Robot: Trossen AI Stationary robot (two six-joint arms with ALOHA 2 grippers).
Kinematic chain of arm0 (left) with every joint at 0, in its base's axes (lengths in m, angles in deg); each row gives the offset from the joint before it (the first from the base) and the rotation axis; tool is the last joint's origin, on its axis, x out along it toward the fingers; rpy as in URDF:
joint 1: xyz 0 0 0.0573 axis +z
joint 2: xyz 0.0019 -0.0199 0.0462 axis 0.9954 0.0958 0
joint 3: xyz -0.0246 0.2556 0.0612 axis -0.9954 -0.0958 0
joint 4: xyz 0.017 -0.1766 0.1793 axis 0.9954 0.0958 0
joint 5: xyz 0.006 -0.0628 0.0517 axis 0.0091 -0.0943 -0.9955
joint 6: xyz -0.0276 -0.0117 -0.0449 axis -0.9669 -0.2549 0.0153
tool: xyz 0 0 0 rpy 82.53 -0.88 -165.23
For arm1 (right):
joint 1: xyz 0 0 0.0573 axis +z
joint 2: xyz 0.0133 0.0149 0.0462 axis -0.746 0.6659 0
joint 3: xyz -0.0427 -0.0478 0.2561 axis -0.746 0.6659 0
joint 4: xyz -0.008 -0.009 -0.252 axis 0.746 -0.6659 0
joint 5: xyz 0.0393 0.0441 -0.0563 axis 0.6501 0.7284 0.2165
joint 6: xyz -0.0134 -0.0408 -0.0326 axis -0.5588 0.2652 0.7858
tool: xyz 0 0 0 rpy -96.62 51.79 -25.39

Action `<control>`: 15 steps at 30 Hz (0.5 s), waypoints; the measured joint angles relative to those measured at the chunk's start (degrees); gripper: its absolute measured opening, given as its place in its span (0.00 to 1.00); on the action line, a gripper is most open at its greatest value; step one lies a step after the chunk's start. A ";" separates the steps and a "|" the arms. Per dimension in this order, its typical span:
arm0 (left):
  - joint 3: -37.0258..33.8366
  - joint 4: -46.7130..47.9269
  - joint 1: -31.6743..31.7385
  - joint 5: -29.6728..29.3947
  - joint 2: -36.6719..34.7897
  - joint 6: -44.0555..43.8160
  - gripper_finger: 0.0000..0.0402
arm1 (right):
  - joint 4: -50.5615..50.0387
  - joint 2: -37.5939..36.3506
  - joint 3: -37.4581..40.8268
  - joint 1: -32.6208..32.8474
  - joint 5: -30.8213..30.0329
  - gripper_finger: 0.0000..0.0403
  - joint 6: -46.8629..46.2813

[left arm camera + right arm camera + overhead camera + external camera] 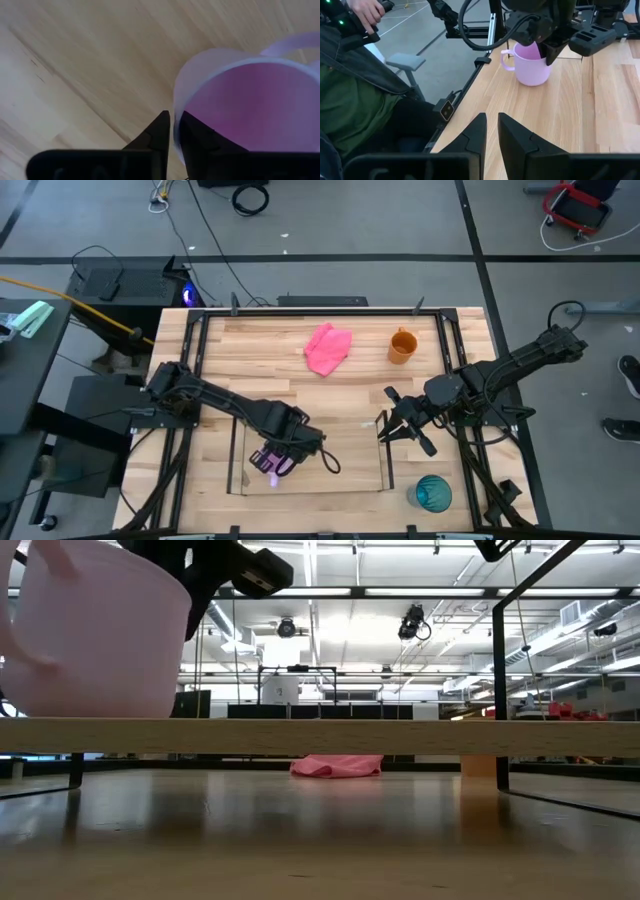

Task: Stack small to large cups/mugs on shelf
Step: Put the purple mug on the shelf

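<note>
The lilac mug [272, 465] stands on the left end of the shelf [340, 480], a low tray with a light wood base, near the table's near edge. My left gripper [175, 122] is over it, shut on its rim. In the low view the lilac mug [90, 630] rests by its bottom on the shelf's board [320, 737]. The orange mug [402, 345] stands upright on the table at the far right. The teal cup [433, 493] stands on the table just right of the shelf. My right gripper [492, 125] hovers slightly open over the shelf's right end, touching nothing. My left gripper holds the lilac mug by its rim wall [176, 107], on the side away from the handle [290, 45]. One finger is inside the mug and one outside. The fingers come from above, pointing down. The mug stays upright with its bottom on the shelf's board.
A pink cloth [328, 348] lies crumpled on the table's far middle, left of the orange mug. Dark frame rails [455, 360] run along the table's sides. A seated person in green [360, 95] shows beyond the table's near edge. Bare wood lies between the shelf and the cloth.
</note>
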 joint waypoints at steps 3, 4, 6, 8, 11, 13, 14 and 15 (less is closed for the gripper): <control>0.00 0.02 -0.04 0.02 -0.02 0.00 0.14 | 0.00 0.00 0.00 0.01 0.00 0.14 0.00; 0.00 0.02 -0.04 0.02 -0.02 -0.02 0.14 | 0.01 0.00 0.00 0.01 0.02 0.14 0.00; 0.00 0.02 0.00 0.02 -0.04 0.00 0.14 | 0.00 0.00 0.00 0.00 0.00 0.14 0.00; 0.00 0.04 0.00 0.02 -0.04 -0.01 0.13 | 0.01 0.00 0.00 0.01 0.00 0.14 0.00; 0.00 0.03 0.00 0.02 -0.16 -0.02 0.11 | 0.00 0.00 0.00 0.00 0.00 0.14 0.00; 0.00 0.04 -0.02 0.02 -0.22 -0.02 0.11 | 0.01 0.00 0.00 0.00 0.02 0.14 0.00; 0.00 0.04 -0.02 0.04 -0.22 -0.02 0.11 | 0.00 0.00 0.00 0.00 0.01 0.14 0.00; 0.00 0.05 -0.02 0.04 -0.27 -0.02 0.11 | 0.02 0.00 0.00 0.02 0.02 0.14 0.00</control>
